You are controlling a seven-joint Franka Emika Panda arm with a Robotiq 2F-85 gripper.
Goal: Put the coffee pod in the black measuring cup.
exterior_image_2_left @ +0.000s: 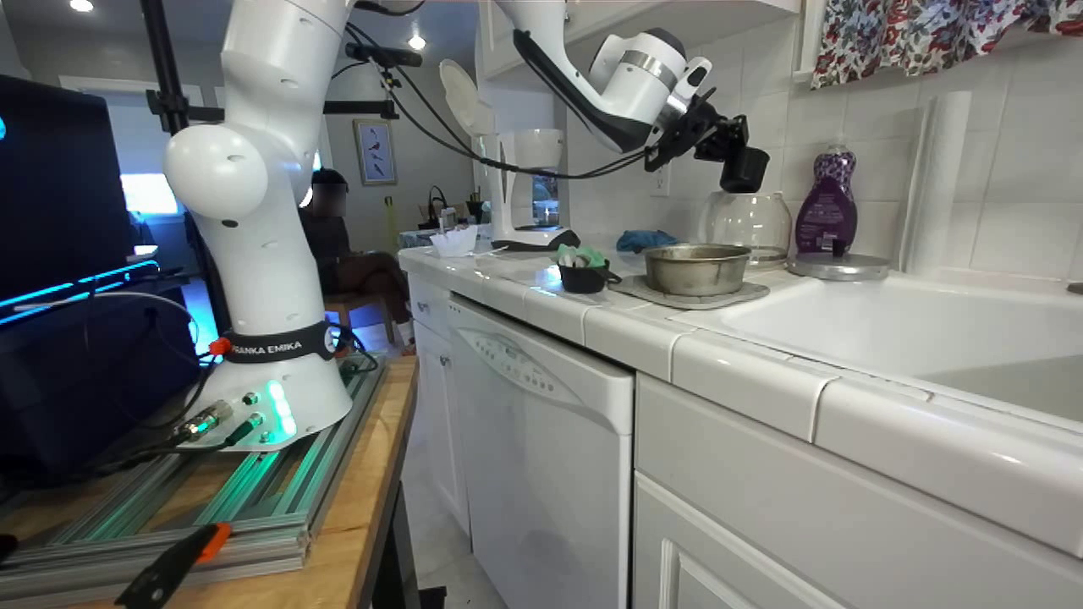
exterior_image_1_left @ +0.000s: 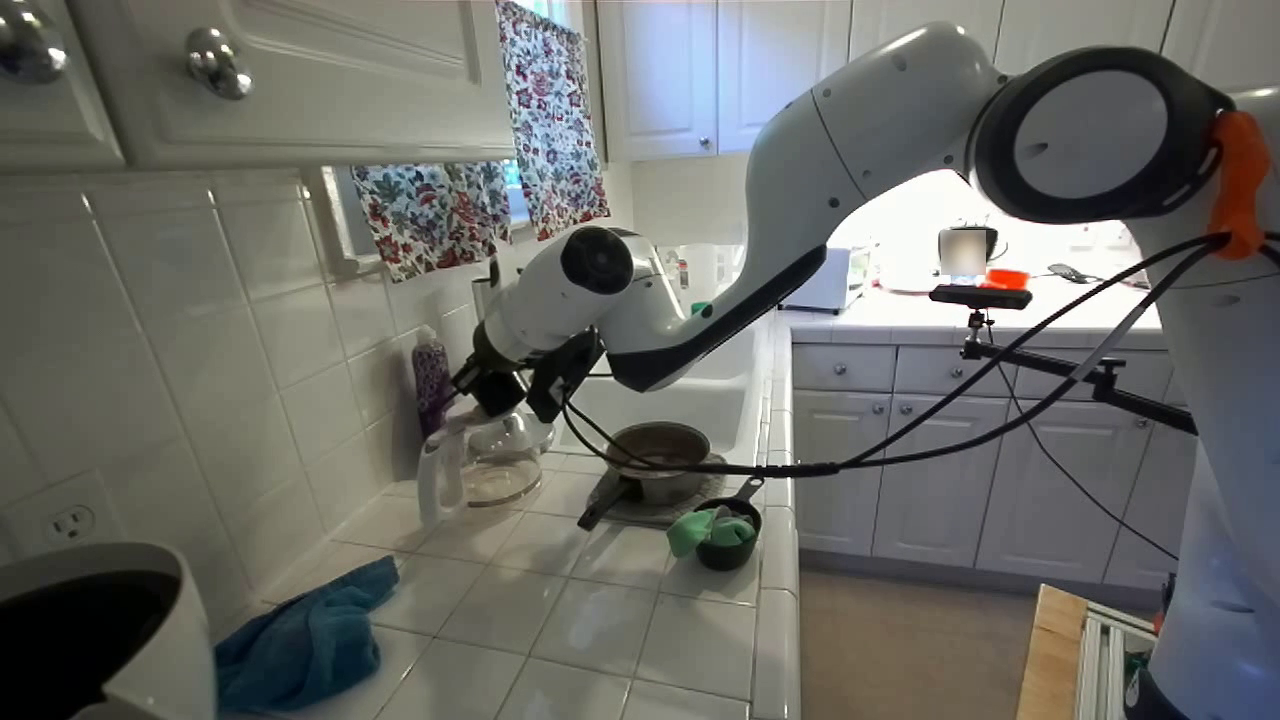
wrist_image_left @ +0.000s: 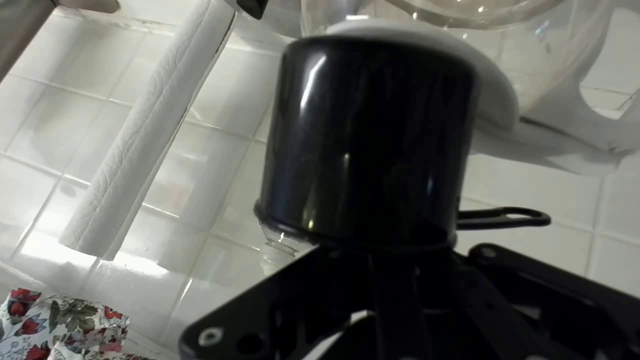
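Observation:
In the wrist view a black cup (wrist_image_left: 370, 140) with a short slotted handle (wrist_image_left: 502, 218) hangs on my gripper, its rim toward the fingers. My gripper (exterior_image_2_left: 733, 145) is shut on it; the fingertips are hidden by its wall. Bottom down and slightly tilted, the cup is raised over the carafe area in both exterior views. Another small black cup (exterior_image_1_left: 728, 555) with a handle rests on the counter, green and grey crumpled pieces (exterior_image_1_left: 710, 525) inside it. Either could be the black measuring cup; I cannot tell which. No coffee pod can be made out.
A glass carafe (exterior_image_1_left: 503, 470) with a white handle stands just below the raised cup. Near it are a metal pan (exterior_image_2_left: 698, 269), a purple soap bottle (exterior_image_2_left: 827, 199) and an upright paper roll (exterior_image_2_left: 935, 182). A blue cloth (exterior_image_1_left: 305, 640) and the sink (exterior_image_2_left: 956, 338) lie farther off.

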